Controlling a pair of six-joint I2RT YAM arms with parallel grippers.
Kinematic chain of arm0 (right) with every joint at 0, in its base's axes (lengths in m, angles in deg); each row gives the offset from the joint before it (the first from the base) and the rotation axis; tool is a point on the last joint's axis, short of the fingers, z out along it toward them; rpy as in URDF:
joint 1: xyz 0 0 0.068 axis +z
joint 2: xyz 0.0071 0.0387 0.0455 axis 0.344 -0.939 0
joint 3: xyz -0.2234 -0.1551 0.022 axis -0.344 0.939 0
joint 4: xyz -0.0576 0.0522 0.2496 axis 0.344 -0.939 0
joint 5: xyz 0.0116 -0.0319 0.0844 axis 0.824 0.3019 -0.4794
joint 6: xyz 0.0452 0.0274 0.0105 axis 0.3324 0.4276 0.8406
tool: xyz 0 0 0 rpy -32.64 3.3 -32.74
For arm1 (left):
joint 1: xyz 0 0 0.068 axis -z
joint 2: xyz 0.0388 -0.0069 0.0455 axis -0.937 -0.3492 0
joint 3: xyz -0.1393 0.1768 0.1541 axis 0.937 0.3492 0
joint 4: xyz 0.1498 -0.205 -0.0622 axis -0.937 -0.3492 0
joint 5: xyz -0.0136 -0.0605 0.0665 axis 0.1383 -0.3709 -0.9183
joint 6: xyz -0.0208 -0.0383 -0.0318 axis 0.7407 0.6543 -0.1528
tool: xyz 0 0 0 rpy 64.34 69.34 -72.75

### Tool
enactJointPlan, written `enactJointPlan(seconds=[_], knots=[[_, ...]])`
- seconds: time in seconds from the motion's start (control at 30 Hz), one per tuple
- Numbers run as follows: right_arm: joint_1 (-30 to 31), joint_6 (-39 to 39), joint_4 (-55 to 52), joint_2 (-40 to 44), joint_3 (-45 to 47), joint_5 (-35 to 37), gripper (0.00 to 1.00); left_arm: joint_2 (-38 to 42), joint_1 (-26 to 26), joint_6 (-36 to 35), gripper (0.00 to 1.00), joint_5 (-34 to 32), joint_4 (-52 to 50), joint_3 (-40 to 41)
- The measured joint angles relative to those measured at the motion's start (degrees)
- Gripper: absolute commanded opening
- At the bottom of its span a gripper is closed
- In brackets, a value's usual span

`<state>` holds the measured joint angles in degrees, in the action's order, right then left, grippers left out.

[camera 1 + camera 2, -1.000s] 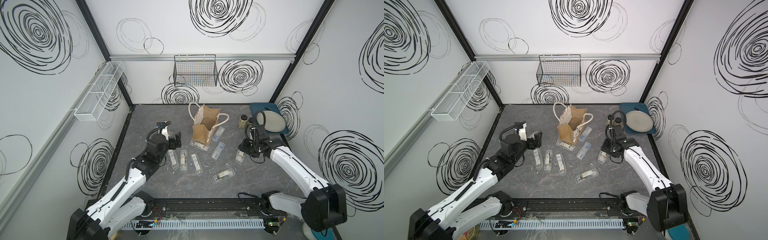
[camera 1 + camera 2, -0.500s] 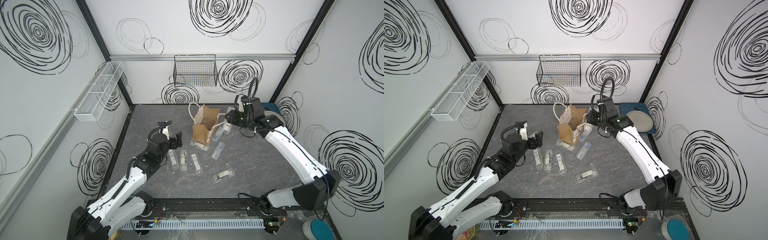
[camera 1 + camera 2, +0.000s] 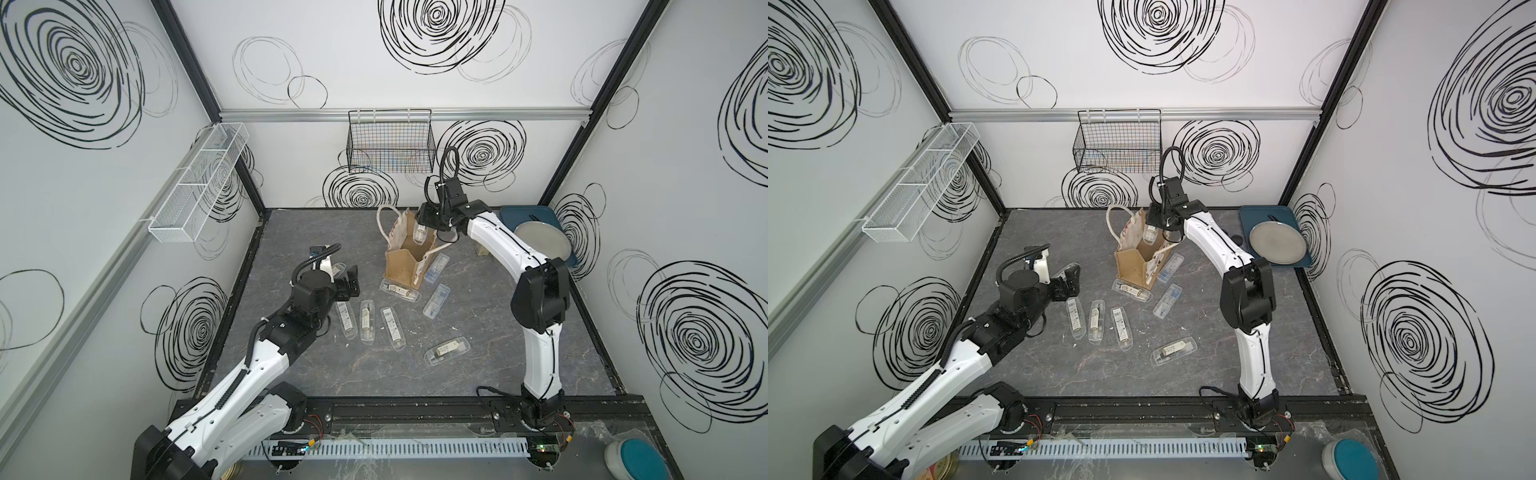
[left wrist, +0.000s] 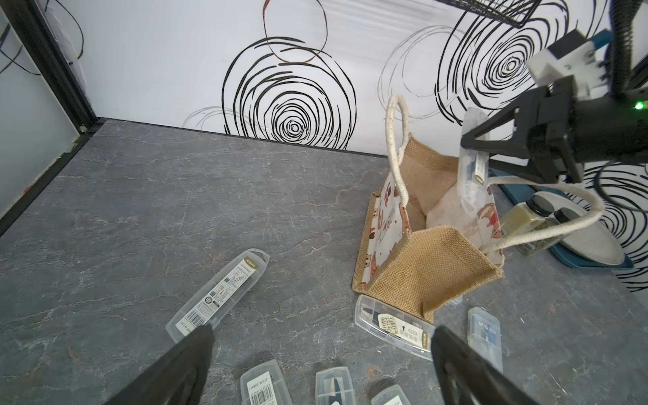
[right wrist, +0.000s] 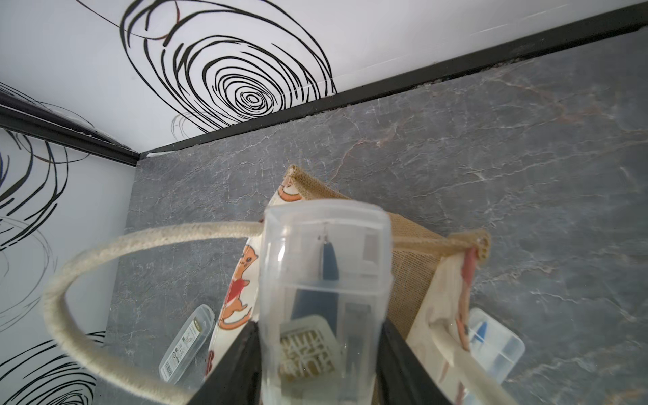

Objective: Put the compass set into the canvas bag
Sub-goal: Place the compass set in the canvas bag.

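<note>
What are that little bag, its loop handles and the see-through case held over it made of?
The canvas bag is a coarse, matte tan weave, like burlap or jute; its printed side panels seem smoother pale cloth. The handles are thick off-white twisted rope, probably cotton. The compass set case is clear, glossy, rigid-looking plastic; its contents show through.

This is a robot lab test cell: a booth of white walls (image 3: 374, 83) printed with black swirls, framed by black posts (image 3: 189, 58) and an aluminium rail (image 3: 498, 114). A left arm (image 3: 253, 372) and a right arm (image 3: 540, 361) are mounted on a track (image 3: 415, 413) at the front of a grey marble-look table (image 3: 478, 374). A black wire basket (image 3: 390, 145) and a white mesh tray (image 3: 199, 183) hang on the walls.
</note>
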<state>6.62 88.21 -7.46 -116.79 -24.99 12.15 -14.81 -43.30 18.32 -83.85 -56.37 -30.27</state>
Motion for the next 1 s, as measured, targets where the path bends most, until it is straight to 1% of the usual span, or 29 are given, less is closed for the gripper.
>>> enactJointPlan(seconds=[0.27,0.5,0.7,0.83,0.87,0.93,1.0], knots=[[2.5,0.0,-1.9,-6.5,-4.3,0.4,0.51,-0.1,0.0,0.8,0.99,-0.4,-1.4,0.0],[5.9,0.0,-5.7,-8.8,-4.3,0.3,0.52,-0.8,0.0,1.4,0.99,-0.5,-1.8,0.0],[8.0,-1.1,-10.1,-8.9,-4.1,-0.6,0.54,-0.7,0.0,1.9,0.99,-0.7,-2.2,0.0],[8.7,-2.4,-12.7,-8.9,-3.5,-0.3,0.6,-0.2,0.0,2.0,0.99,-0.8,-2.4,0.2],[8.7,-2.7,-12.9,-8.9,-3.2,-0.2,0.63,0.0,0.0,2.1,0.99,-0.8,-2.4,0.3],[8.7,-3.0,-13.9,-8.9,-2.9,0.3,0.73,0.4,0.0,2.2,0.99,-0.9,-2.6,0.7],[8.6,-3.4,-14.6,-8.9,-3.1,0.3,0.79,0.5,0.0,2.2,0.99,-0.9,-2.8,0.8]])
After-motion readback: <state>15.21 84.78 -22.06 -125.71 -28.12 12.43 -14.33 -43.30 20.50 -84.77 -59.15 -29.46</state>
